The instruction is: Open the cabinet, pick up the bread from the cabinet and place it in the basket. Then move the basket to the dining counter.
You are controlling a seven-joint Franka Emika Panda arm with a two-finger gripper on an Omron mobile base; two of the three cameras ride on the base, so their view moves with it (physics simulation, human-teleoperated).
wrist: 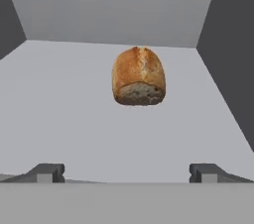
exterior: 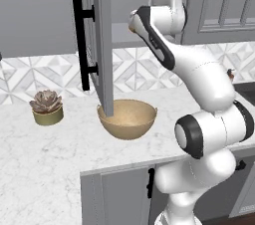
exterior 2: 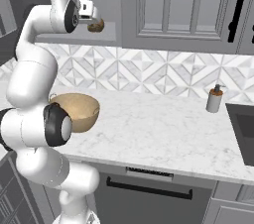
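While the bread point(wrist: 138, 76) sits alone on the cabinet point(exterior: 102, 40) shelf, the tool point(wrist: 127, 172) faces it with fingers spread wide and nothing between them, seemingly lined up to close around it. The door hangs open. Below, the basket point(exterior: 127, 118) waits on the tabletop point(exterior: 45, 154), probably for an easy drop. The hand view shows the fingers' gap; the left base view adds a potted succulent point(exterior: 47, 107).

You see the gripper point(exterior 2: 92, 18) raised to the cabinet point(exterior 2: 106, 32) shelf, just beside the bread point(exterior 2: 96, 26); below, the basket point(exterior 2: 79, 111) sits on the marble worktop point(exterior 2: 163, 134) behind the arm.
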